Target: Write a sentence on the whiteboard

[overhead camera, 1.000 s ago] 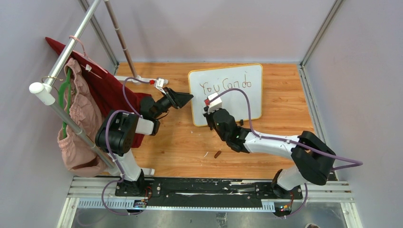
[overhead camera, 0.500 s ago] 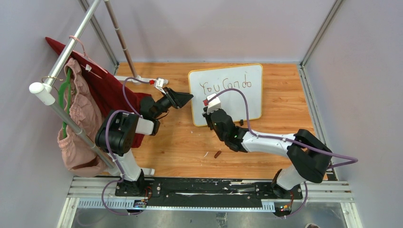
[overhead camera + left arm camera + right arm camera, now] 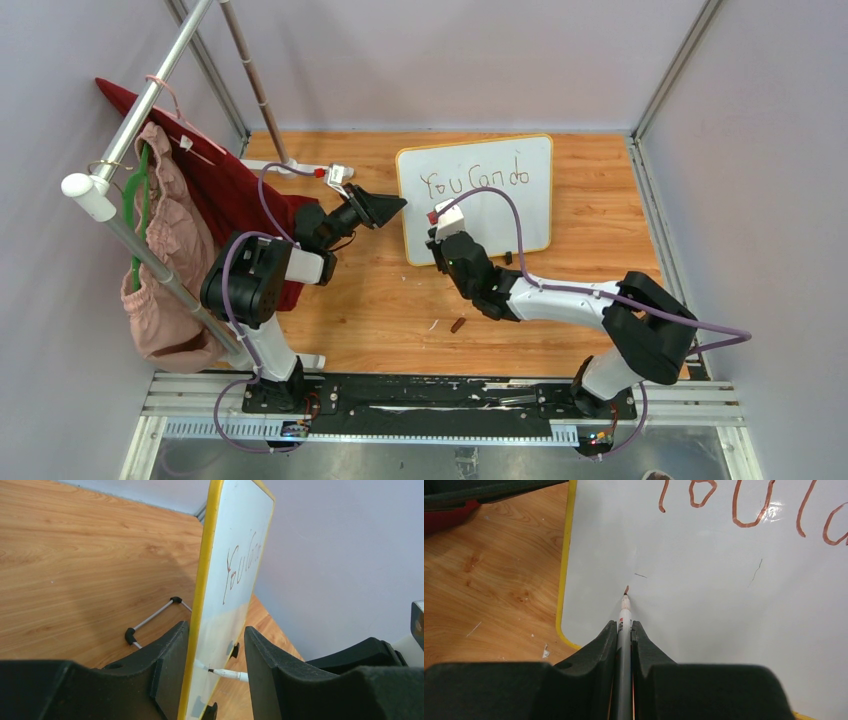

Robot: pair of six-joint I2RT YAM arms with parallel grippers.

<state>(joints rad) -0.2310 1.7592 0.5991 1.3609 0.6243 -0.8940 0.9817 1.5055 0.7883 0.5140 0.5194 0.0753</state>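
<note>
Now marker tip (image 3: 626,598) touching whiteboard (image 3: 704,595)

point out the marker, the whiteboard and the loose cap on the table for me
marker (image 3: 624,630): right wrist view, on its grey barrel between the jaws.
whiteboard (image 3: 500,215): top view, on the blank white face below the writing.
cap (image 3: 457,324): top view, on the small brown piece lying on the wood.

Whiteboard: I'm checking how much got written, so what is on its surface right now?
On the whiteboard, the words "You Can do" fill one line. Below, the marker in the right pincer touches beside a short fresh stroke. The wrist hides the lower left corner from above.
</note>
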